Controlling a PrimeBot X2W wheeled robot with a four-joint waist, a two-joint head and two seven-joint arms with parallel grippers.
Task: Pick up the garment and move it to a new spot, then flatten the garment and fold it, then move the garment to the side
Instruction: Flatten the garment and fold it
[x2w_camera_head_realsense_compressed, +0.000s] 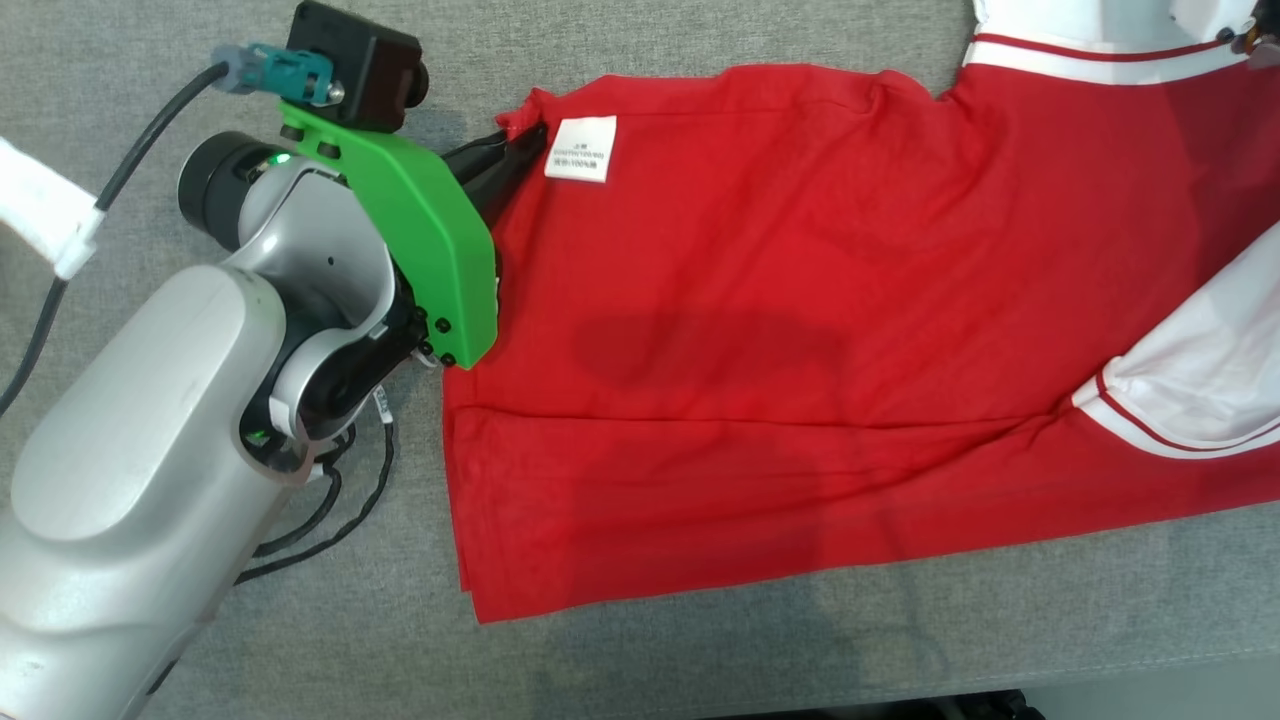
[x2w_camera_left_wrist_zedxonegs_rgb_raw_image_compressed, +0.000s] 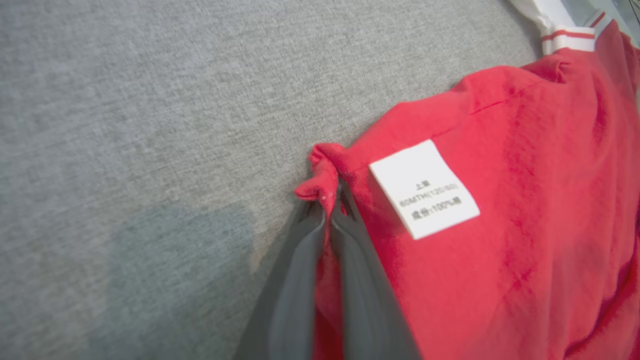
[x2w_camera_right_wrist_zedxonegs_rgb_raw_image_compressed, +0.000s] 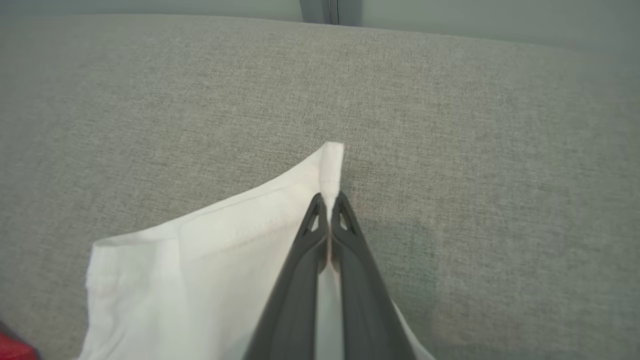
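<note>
The garment (x2w_camera_head_realsense_compressed: 800, 330) is a red shirt with white, red-striped sleeves, spread over the grey surface and reaching past the head view's right edge. A white care label (x2w_camera_head_realsense_compressed: 581, 148) lies near its top left corner. My left gripper (x2w_camera_head_realsense_compressed: 522, 140) is shut on that bunched red corner; the left wrist view shows the dark fingers (x2w_camera_left_wrist_zedxonegs_rgb_raw_image_compressed: 350, 250) pinching red cloth (x2w_camera_left_wrist_zedxonegs_rgb_raw_image_compressed: 500, 225) beside the label (x2w_camera_left_wrist_zedxonegs_rgb_raw_image_compressed: 424, 189). In the right wrist view my right gripper (x2w_camera_right_wrist_zedxonegs_rgb_raw_image_compressed: 330, 200) is shut on a white edge of the garment (x2w_camera_right_wrist_zedxonegs_rgb_raw_image_compressed: 210, 260), which pokes out past the fingertips.
Grey fabric (x2w_camera_head_realsense_compressed: 700, 660) covers the work surface, whose near edge runs along the lower right of the head view. My left arm (x2w_camera_head_realsense_compressed: 180, 450) with its green bracket (x2w_camera_head_realsense_compressed: 430, 230) and black cables (x2w_camera_head_realsense_compressed: 340, 510) lies to the left of the garment. A wall rises behind the surface (x2w_camera_right_wrist_zedxonegs_rgb_raw_image_compressed: 450, 20).
</note>
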